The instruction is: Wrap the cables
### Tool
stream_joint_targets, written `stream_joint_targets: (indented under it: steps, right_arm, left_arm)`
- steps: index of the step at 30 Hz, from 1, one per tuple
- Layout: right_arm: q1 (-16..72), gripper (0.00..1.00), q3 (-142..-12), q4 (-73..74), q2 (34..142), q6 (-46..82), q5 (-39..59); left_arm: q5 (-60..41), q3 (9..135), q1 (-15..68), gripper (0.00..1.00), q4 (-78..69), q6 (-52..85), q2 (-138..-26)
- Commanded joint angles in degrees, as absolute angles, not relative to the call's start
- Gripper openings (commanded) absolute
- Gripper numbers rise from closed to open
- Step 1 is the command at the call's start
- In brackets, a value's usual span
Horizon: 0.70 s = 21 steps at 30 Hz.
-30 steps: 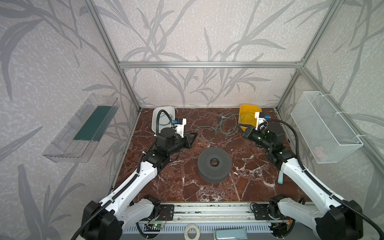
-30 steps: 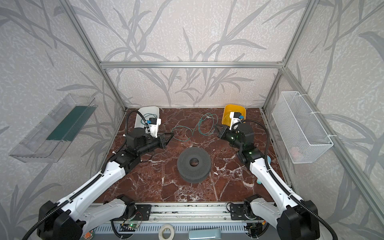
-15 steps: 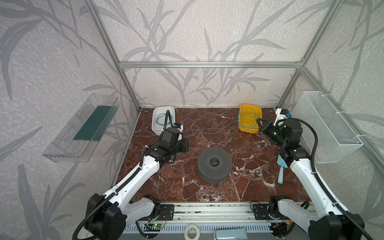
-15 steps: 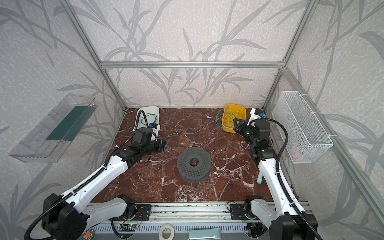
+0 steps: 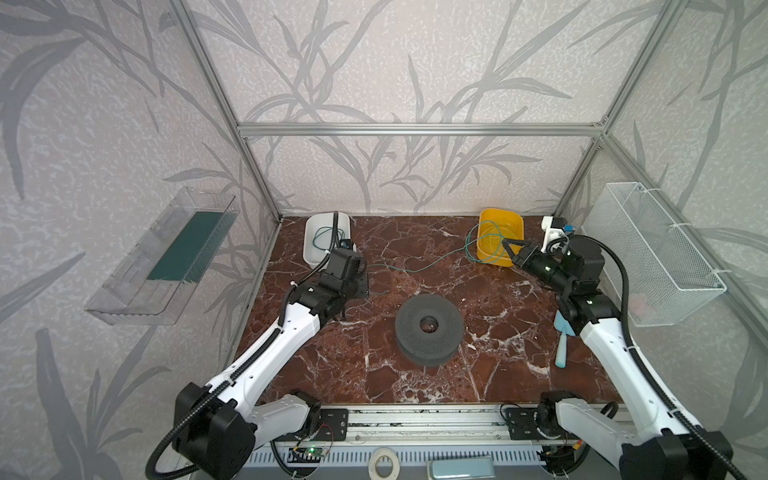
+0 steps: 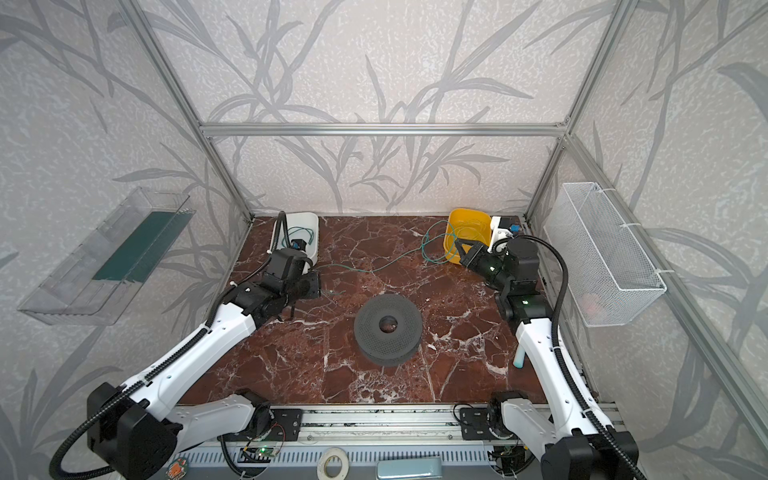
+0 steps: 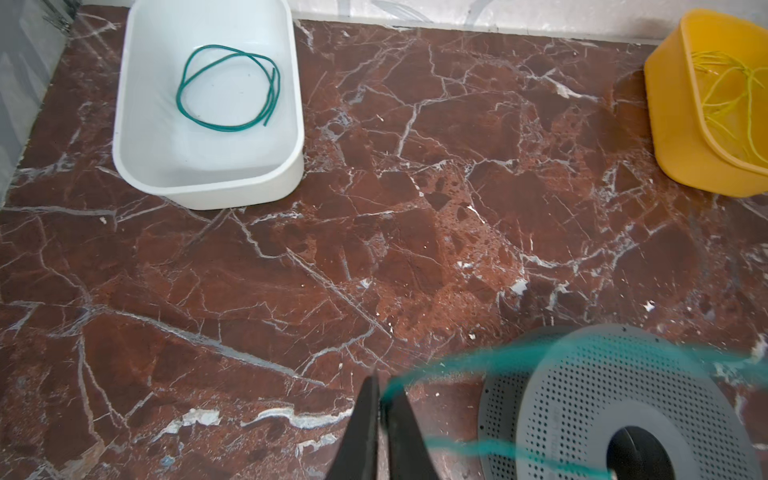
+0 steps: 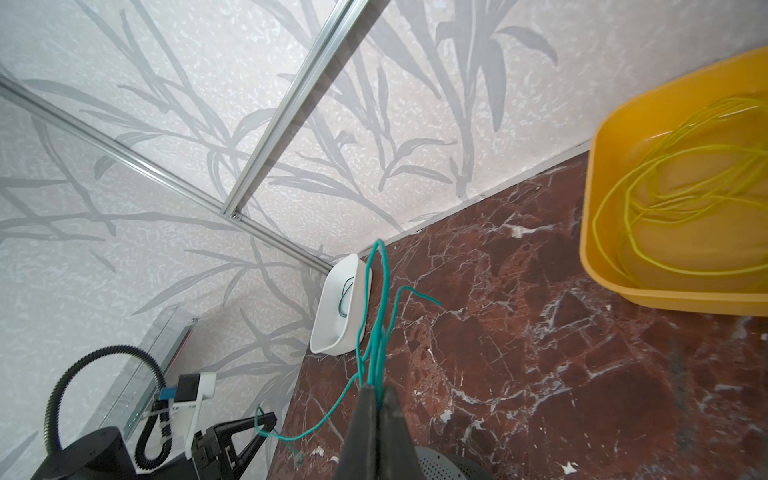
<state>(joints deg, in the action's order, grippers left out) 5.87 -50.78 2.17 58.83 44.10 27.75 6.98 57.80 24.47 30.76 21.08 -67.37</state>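
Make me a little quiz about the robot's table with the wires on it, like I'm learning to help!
1. True or false: the right gripper is shut on the long thin green cable.
2. What lies inside the deep yellow plastic tub? A) thin yellow wires B) a red ball C) nothing
3. How many curled green wires lie in the white rectangular plastic tray?
Key: 1 true; 2 A; 3 one.
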Motion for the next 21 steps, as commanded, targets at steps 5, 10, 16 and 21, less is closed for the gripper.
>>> stream_joint_targets:
  steps: [5, 10, 16, 21]
  right_arm:
    - [9.6, 0.0, -54.2, 8.4, 58.2, 47.2, 32.3]
    - [9.7, 0.0, -56.8, 9.5, 58.4, 48.5, 33.3]
    - [9.6, 0.0, -61.2, 6.0, 58.6, 45.2, 30.6]
    - [7.6, 0.0, -64.5, 8.1, 60.8, 48.3, 28.9]
  left_arm:
    - [0.2, 69.9, 24.1, 0.44, 38.8, 14.8, -65.3]
    - [0.4, 76.6, 24.0, 0.65, 43.4, 12.3, -64.9]
    - [2.4, 80.2, 24.0, 0.76, 46.8, 7.3, -64.6]
    - [-3.7, 80.1, 24.1, 0.85, 48.5, 2.9, -65.1]
